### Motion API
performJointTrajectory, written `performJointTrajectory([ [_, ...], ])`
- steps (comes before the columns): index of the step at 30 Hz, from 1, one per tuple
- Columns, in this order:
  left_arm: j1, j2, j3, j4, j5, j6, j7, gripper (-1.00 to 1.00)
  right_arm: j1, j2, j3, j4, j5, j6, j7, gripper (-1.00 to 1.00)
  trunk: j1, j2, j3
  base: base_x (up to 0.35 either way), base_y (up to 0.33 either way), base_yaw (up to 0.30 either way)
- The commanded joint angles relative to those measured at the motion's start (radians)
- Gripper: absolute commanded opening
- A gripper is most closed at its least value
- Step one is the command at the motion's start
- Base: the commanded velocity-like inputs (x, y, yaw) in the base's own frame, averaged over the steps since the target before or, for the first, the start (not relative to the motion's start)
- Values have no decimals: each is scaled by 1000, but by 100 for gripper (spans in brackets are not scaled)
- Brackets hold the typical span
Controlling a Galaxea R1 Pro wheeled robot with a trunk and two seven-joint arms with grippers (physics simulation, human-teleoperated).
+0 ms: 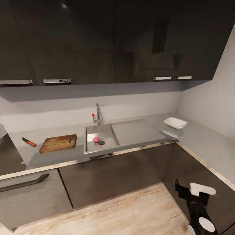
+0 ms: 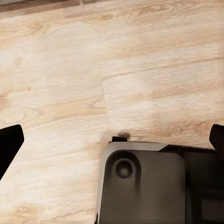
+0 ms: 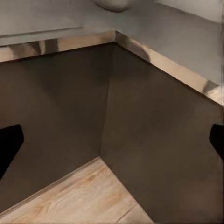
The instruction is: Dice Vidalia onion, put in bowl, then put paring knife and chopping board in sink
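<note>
The Vidalia onion (image 1: 96, 139), a small pinkish-red ball, lies in the steel sink (image 1: 109, 143) beside the round drain. On the countertop (image 1: 199, 138) to the sink's left rests the brown chopping board (image 1: 58, 143), and further left the red-handled paring knife (image 1: 29, 142). The white bowl (image 1: 175, 122) stands on the counter right of the drainer; its underside shows in the right wrist view (image 3: 114, 3). My right arm (image 1: 197, 199) hangs low at the corner cabinets, far from the counter. The right gripper (image 3: 112, 140) is open and empty. The left gripper (image 2: 112, 140) is open over the floor.
A chrome tap (image 1: 98, 114) with a red knob (image 1: 93, 115) rises behind the basin. Dark wall cupboards (image 1: 114, 39) hang above. Base cabinets (image 1: 117, 176) meet in a corner at the right. Pale wood floor (image 1: 130, 212) lies before them, and my own base (image 2: 144, 186) shows below the left hand.
</note>
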Motion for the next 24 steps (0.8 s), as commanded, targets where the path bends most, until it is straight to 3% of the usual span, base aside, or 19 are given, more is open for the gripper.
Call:
performJointTrajectory([
  [1, 0, -1, 2, -1, 1, -2, 0, 100, -19, -4, 0, -4, -10, 28, -7, 100, 1, -2, -2, 0, 0, 0],
  [7, 0, -2, 1, 11, 1, -2, 0, 100, -189, -17, -4, -10, -11, 190, -13, 100, 1, -2, -2, 0, 0, 0],
  [8, 0, -2, 1, 13, 1, -2, 0, 100, -240, -17, -4, -9, -10, 237, -14, 100, 1, -2, -2, 0, 0, 0],
  [14, 0, -3, 1, 15, 0, -3, -1, 100, -387, -19, -4, -9, -8, 407, -17, 100, 1, -2, -2, 7, -22, 0],
  [19, 0, -4, 1, 15, 0, -2, -1, 100, -484, -20, -4, -9, -8, 499, -36, 100, 1, -2, -2, 116, -154, 0],
  [20, 0, -4, 1, 16, 1, -2, -2, 100, -529, -20, -4, -8, -8, 541, -45, 100, 1, -2, -2, 191, -216, 0],
  [24, 0, -4, 1, 15, 1, -2, -4, 100, -566, -20, -8, -7, -9, 579, -50, 100, 1, -2, -2, 219, -221, 0],
])
